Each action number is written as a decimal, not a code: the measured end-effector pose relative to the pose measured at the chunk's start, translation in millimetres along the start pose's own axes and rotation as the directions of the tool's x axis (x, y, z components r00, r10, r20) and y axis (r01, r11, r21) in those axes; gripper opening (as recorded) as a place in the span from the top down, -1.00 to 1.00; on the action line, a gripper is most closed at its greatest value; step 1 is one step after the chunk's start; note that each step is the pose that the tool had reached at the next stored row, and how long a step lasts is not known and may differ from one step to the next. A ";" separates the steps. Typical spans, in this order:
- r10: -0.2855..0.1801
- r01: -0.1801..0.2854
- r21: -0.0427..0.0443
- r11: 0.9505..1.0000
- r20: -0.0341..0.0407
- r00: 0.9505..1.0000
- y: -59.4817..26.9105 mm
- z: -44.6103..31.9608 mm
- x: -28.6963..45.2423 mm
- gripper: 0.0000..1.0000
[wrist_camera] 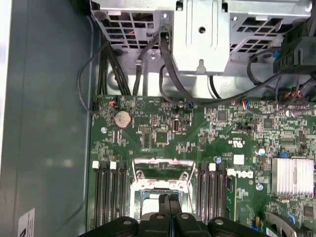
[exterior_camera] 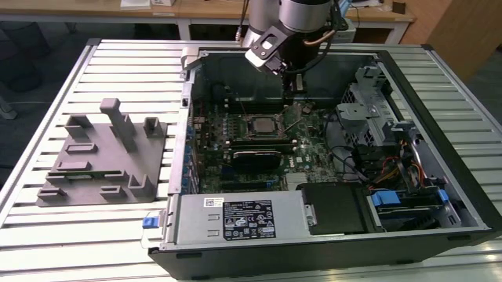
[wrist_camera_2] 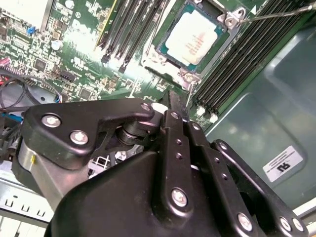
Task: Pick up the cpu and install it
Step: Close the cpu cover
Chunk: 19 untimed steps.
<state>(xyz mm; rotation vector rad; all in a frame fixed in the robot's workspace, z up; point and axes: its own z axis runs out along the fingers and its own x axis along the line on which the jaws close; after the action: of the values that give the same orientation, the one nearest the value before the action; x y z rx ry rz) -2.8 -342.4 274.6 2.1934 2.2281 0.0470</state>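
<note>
The cpu (wrist_camera_2: 193, 37), a small square chip with a pale silver top, lies flat in the metal-framed socket (wrist_camera_2: 160, 63) on the green motherboard; in the exterior view the cpu (exterior_camera: 261, 125) sits mid-board. My gripper (exterior_camera: 297, 101) hangs inside the open computer case, a little above the board and toward the exterior view's right of the socket. In both wrist views its black fingers (wrist_camera: 165, 203) are pressed together with nothing between them. The gripper (wrist_camera_2: 171, 100) is apart from the chip. The socket's metal frame (wrist_camera: 161, 171) stands just beyond the fingertips.
The case (exterior_camera: 439, 194) lies open on a slatted metal table (exterior_camera: 117, 64). A grey moulded tray (exterior_camera: 102, 158) rests at the exterior view's left. Memory slots (wrist_camera: 108, 190) flank the socket. A drive cage (exterior_camera: 375, 111), cables (wrist_camera: 163, 64) and a power supply (exterior_camera: 235, 218) crowd the case.
</note>
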 end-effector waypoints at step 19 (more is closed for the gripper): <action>0.000 0.000 0.005 1.000 0.000 1.000 20.5 1.5 -0.3 0.79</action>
<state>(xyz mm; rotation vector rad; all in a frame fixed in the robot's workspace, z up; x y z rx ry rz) 17.8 -342.4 273.7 2.1960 2.2306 0.0423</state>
